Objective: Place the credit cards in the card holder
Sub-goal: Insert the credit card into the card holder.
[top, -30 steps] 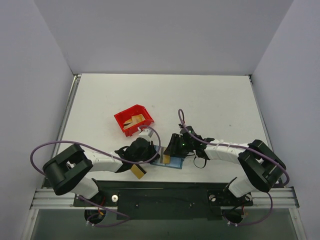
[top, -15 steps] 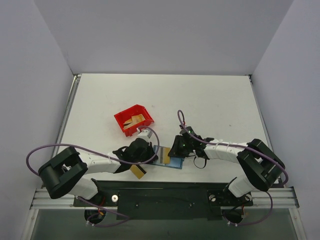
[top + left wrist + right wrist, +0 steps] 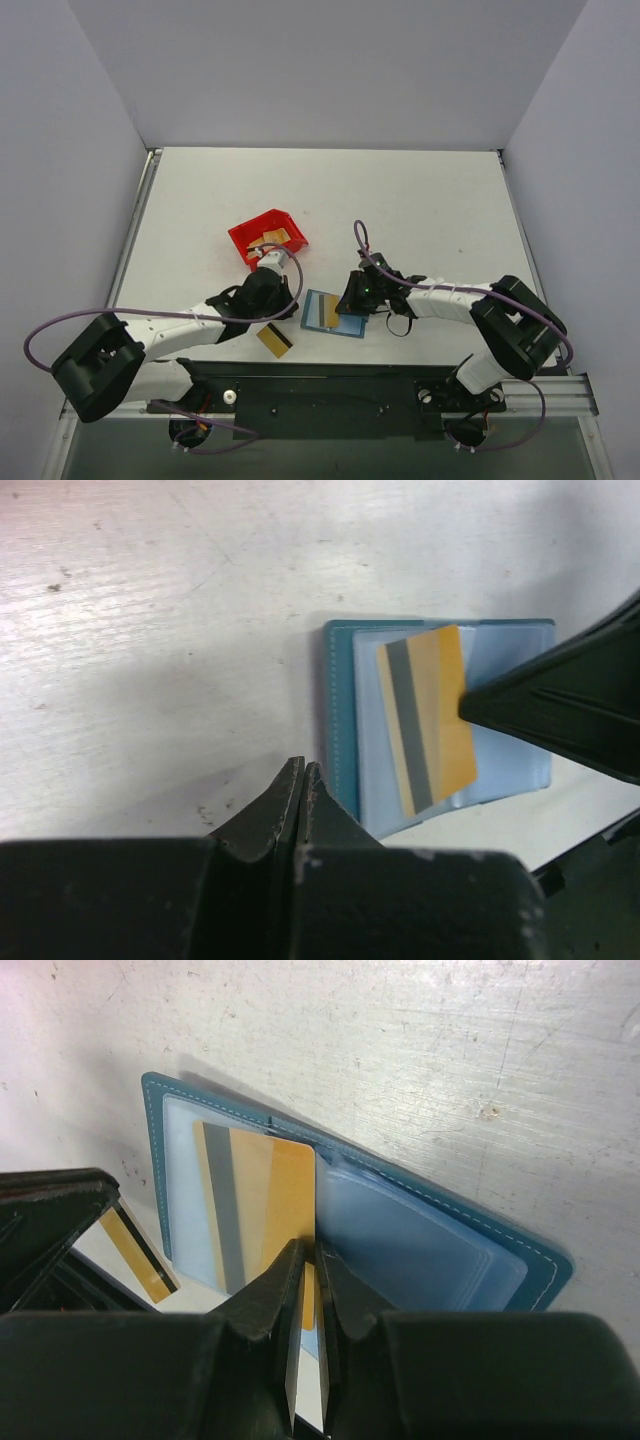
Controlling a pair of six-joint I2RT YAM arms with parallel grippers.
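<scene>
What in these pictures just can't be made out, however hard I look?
Right wrist view: the right gripper covers one end of the credit card, hiding how deep it sits in the card holder.
Top view: what lies in the red bin is too small to count.
Left wrist view: the right gripper blocks one edge of the card holder.

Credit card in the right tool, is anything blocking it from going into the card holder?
Nothing visible. The right tool pinches the credit card, which lies over the clear sleeves of the open card holder. The left tool, shut, sits beside the holder's edge, clear of the card.
</scene>
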